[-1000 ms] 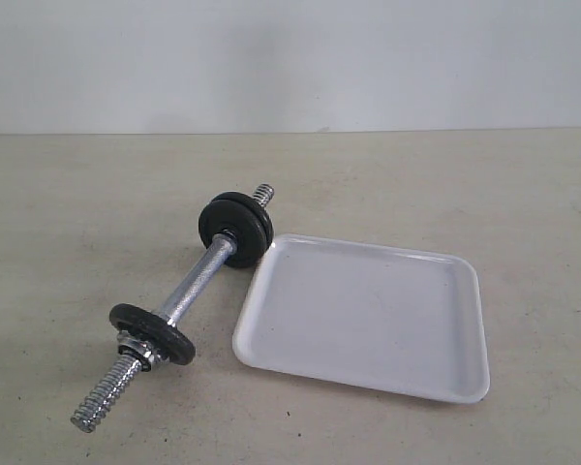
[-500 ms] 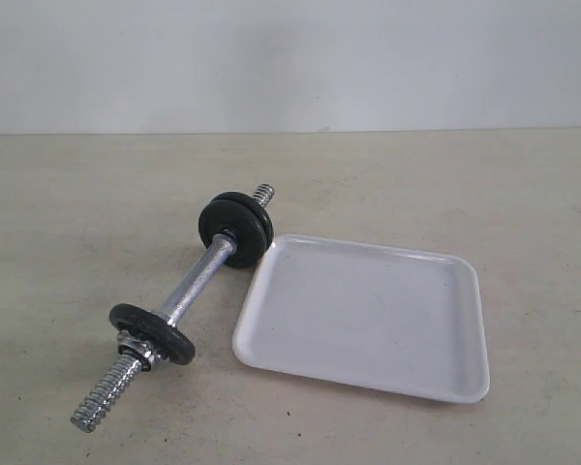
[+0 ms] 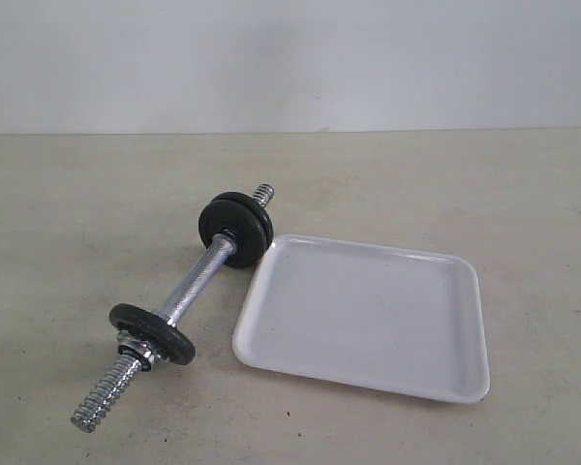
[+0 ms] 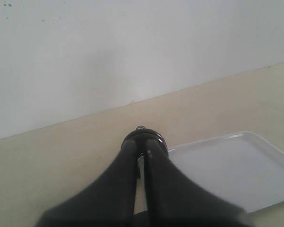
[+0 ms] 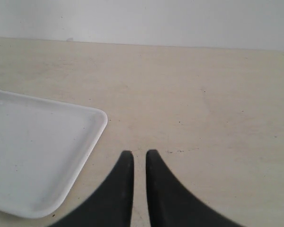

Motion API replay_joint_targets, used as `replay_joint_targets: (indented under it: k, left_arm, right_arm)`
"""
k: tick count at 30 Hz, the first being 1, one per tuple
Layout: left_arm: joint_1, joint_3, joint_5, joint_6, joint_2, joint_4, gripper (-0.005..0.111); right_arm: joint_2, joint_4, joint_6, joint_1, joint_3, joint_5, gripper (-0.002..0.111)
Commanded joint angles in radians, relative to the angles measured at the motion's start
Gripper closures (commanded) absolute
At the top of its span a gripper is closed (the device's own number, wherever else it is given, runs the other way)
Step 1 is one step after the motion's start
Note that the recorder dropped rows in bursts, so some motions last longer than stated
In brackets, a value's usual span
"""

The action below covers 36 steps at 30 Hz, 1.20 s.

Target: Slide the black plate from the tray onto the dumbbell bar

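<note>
The chrome dumbbell bar (image 3: 198,281) lies on the table left of the white tray (image 3: 368,315), which holds nothing. A pair of black plates (image 3: 235,228) sits on the bar's far end. One more black plate (image 3: 152,332) sits near the front threaded end beside a chrome collar nut. Neither gripper shows in the exterior view. My left gripper (image 4: 143,144) is shut and empty, and the far black plates (image 4: 146,134) show just beyond its tips. My right gripper (image 5: 139,153) is shut and empty above bare table, beside the tray's corner (image 5: 97,127).
A pale wall rises behind the table's far edge (image 3: 290,132). Bare beige tabletop (image 3: 523,213) surrounds the bar and the tray. The tray's rim (image 4: 213,140) lies off to one side of the left fingers.
</note>
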Motion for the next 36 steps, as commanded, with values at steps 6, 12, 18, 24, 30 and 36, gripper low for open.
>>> replay_joint_targets:
  k: [6, 12, 18, 24, 30, 36]
  left_arm:
    - [0.113, 0.005, -0.011, 0.001, -0.174, -0.003, 0.102]
    - [0.241, 0.005, 0.105, -0.031, -0.293, -0.014, 0.102]
    - [0.330, 0.005, 0.146, -0.031, -0.293, -0.020, 0.102]
    - [0.332, -0.004, 0.147, -0.027, -0.293, -0.029, 0.102]
    - [0.332, -0.004, 0.110, 0.014, -0.293, -0.029, 0.102]
    - [0.332, 0.063, -0.056, 0.040, -0.293, -0.029, 0.102]
  right_arm:
    - [-0.004, -0.001, -0.009, -0.006, -0.001, -0.005, 0.100]
    - [-0.004, -0.001, -0.009, -0.006, -0.001, -0.005, 0.100]
    - [-0.004, -0.001, -0.009, -0.006, -0.001, -0.005, 0.100]
    - [-0.004, -0.001, -0.009, -0.006, -0.001, -0.005, 0.100]
    - [-0.004, -0.001, -0.009, -0.006, -0.001, -0.005, 0.100]
    - [-0.004, 0.001, -0.007, -0.006, -0.001, -0.005, 0.100]
